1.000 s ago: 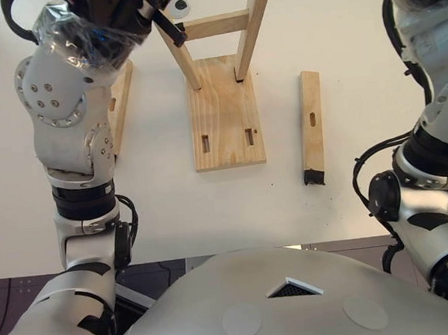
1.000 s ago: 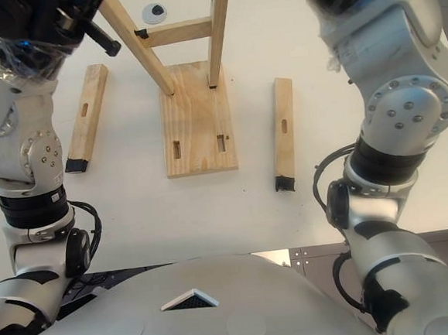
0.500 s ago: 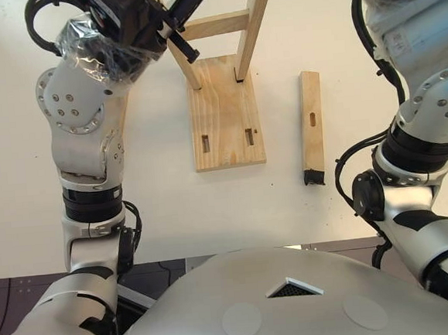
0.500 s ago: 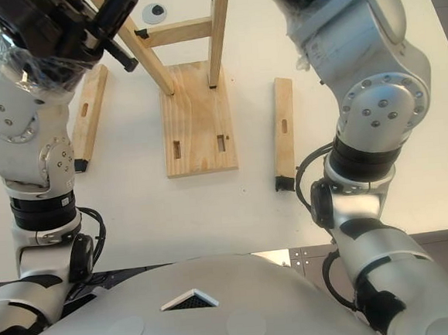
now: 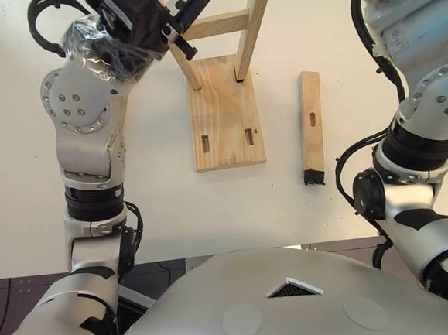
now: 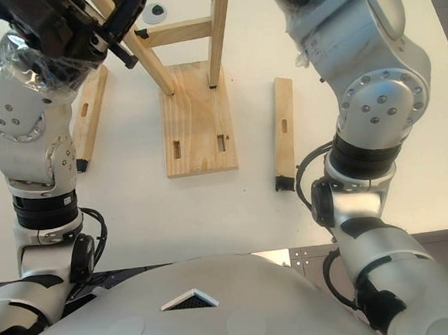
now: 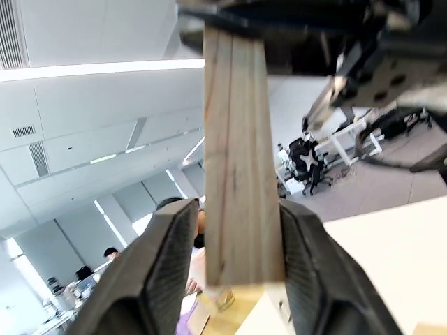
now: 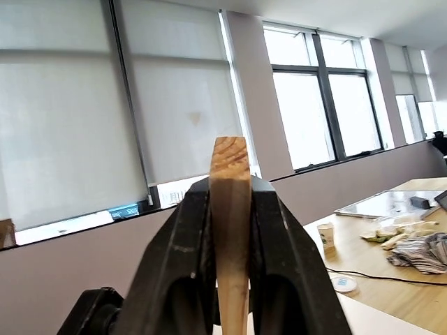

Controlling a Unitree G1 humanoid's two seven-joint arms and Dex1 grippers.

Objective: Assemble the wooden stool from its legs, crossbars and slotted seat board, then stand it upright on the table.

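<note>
Jaws on both arms are clamped on wood: your left gripper (image 7: 237, 209) has its two dark fingers (image 7: 174, 265) pressed against opposite sides of a separate wooden piece (image 5: 187, 65), and your right gripper (image 8: 230, 185) pinches an end of that same piece, whose end grain pokes out just past the fingertips. From the head camera you can see both arms raised over the far part of the table (image 5: 172, 195), both holding that piece high up, well above the seat board (image 5: 226, 128). That board lies flat near the middle of the table with its long side running away from you. The two upright legs stand with their feet in the pair of slots at its far end, the left one leaning outward toward your left arm and the right one closer to vertical. A crossbar (image 5: 213, 25) spans between them partway up, touching both. The two near slots (image 5: 206, 142) in the board hold nothing. One loose leg (image 5: 311, 126) lies flat on the table to the right of the board, apart from it and roughly parallel, its black-capped end toward you. Another loose leg (image 6: 88, 116) lies on the left side, partly hidden beneath your left arm, also with its dark-tipped end nearest you.
</note>
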